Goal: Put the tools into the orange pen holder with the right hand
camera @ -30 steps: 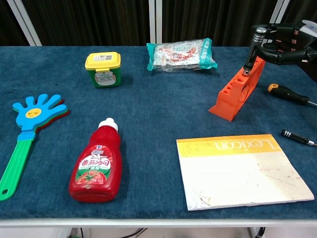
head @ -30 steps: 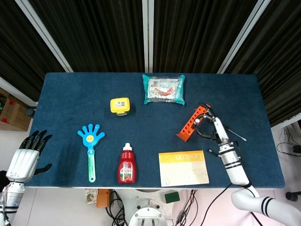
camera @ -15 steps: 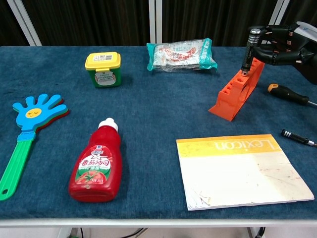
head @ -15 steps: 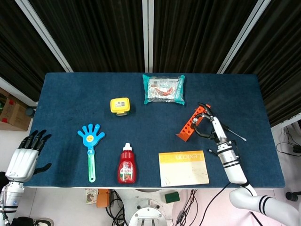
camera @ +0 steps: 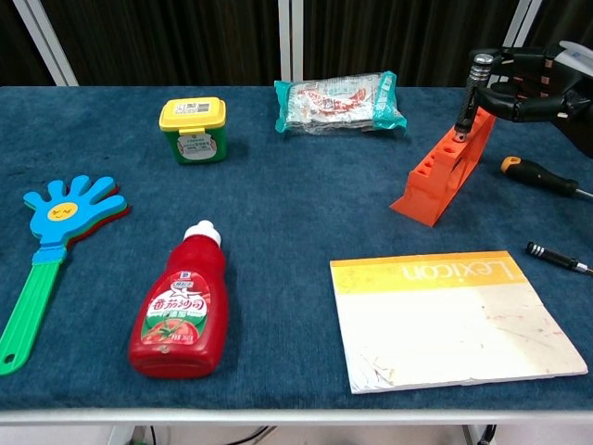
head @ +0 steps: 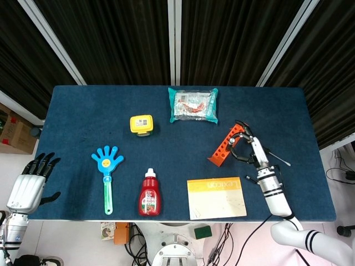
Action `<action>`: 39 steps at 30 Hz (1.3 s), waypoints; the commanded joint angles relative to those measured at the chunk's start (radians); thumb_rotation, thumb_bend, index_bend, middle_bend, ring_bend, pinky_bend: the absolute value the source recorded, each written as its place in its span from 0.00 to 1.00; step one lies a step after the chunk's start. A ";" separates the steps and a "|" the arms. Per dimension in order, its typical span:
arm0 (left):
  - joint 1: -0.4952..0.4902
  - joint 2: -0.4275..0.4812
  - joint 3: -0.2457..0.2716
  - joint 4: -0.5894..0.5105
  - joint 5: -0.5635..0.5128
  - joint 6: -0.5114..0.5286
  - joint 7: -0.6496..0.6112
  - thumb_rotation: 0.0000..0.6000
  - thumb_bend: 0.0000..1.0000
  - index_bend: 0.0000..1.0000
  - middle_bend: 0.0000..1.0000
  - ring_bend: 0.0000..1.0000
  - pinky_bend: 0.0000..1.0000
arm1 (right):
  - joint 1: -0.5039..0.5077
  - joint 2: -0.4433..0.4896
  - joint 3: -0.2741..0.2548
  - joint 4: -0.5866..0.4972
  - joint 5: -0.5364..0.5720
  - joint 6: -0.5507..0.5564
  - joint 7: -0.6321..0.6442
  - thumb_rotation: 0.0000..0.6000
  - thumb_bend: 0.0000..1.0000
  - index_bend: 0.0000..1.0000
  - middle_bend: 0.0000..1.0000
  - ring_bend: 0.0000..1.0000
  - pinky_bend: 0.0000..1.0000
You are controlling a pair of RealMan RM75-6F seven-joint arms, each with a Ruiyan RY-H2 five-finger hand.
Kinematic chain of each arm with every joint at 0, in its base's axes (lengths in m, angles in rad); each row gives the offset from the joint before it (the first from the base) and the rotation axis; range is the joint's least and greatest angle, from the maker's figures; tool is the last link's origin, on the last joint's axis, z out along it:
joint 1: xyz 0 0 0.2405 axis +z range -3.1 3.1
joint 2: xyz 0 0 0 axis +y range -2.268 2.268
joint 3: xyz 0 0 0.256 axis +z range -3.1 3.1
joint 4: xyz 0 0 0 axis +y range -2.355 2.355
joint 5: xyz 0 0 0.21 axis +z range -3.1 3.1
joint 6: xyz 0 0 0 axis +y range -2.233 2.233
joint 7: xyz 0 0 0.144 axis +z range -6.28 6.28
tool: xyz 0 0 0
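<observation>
a dark blue cloth-covered table (camera: 278,213) stands before black curtains with pale diagonal rails, and the right hand (camera: 523,83) hovers over its far right part, fingers curled around the silver-and-black handle of a small tool (camera: 471,88). that tool stands nearly upright, tip down into the top hole of the orange pen holder (camera: 443,171), which lies just below and to the left of the hand, sloping with its long axis running from the hand down toward the notebook (camera: 454,315). a black-handled screwdriver (camera: 537,176) with an orange end lies just right of the holder under the hand, pointing right, a thin black tool (camera: 554,257) lies nearer the front edge, and the left hand (head: 28,185) hangs far off at the other side, over the table's left edge, fingers spread and holding nothing.
</observation>
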 commanded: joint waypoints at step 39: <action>-0.003 0.001 -0.001 0.001 -0.008 -0.006 0.000 1.00 0.05 0.15 0.07 0.03 0.18 | -0.034 0.078 -0.024 -0.036 -0.059 0.056 0.073 1.00 0.24 0.23 0.02 0.00 0.00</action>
